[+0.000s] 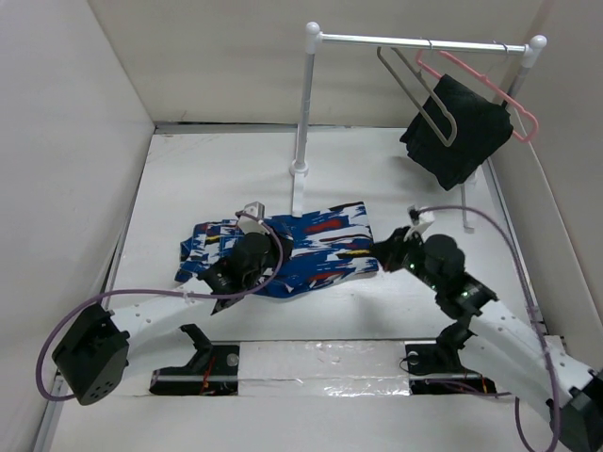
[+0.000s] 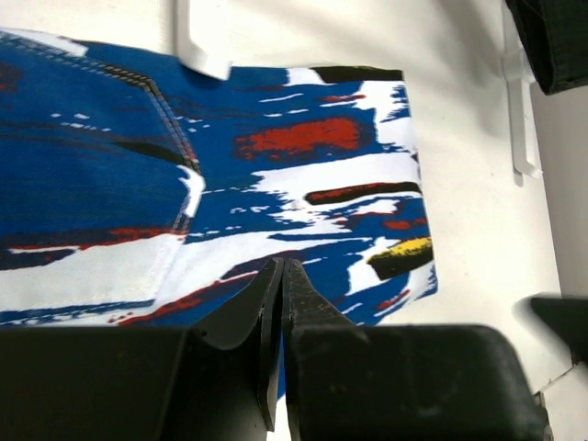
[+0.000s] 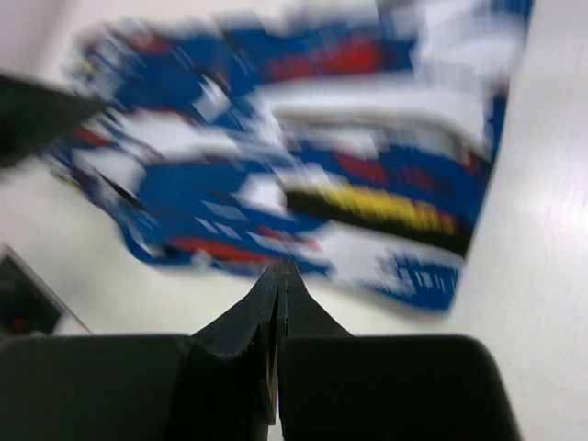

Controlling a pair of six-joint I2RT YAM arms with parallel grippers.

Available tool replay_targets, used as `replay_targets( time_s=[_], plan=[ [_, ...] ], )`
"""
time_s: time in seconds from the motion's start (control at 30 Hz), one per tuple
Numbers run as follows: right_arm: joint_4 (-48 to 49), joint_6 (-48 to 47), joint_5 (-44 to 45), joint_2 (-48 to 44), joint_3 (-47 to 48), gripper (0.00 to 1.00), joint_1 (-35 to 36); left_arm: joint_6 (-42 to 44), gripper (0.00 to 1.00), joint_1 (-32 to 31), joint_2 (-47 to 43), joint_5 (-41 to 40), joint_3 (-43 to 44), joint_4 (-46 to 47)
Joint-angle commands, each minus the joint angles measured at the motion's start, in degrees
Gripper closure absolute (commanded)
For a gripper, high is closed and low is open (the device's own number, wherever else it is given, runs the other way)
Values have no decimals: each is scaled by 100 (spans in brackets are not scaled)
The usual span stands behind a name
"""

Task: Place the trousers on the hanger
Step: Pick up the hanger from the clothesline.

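The trousers, printed blue, white, red and black, lie folded flat in the middle of the table. My left gripper hovers over them, shut, with no cloth showing between its fingers. In the left wrist view its tips sit above the trousers near their front edge. My right gripper is shut and empty just off the trousers' right end. In the right wrist view, which is blurred, its tips are over bare table in front of the trousers. The grey wire hanger hangs on the rack's rail at the back right.
A white clothes rack stands at the back, one foot just beyond the trousers. A pink hanger carrying a black cloth hangs beside the wire hanger. White walls enclose the table on the left, right and back.
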Motion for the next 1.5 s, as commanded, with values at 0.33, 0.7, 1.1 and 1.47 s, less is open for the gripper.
replay_targets(
  time_s=[0.33, 0.7, 1.1, 1.47],
  plan=[
    [-2193, -2439, 1316, 1329, 5892, 93, -1670, -154, 100, -1201, 165, -647, 431, 59],
    [-3206, -3161, 648, 3501, 7946, 27, -2962, -5, 100, -1201, -546, -541, -106, 7],
    [-2644, -2924, -406, 3871, 7419, 69, -3253, 127, 100, -1201, -671, -691, -150, -319],
    [-1905, -2924, -872, 3590, 6917, 100, -2998, 153, 100, -1201, -468, -577, 166, -284]
  ],
)
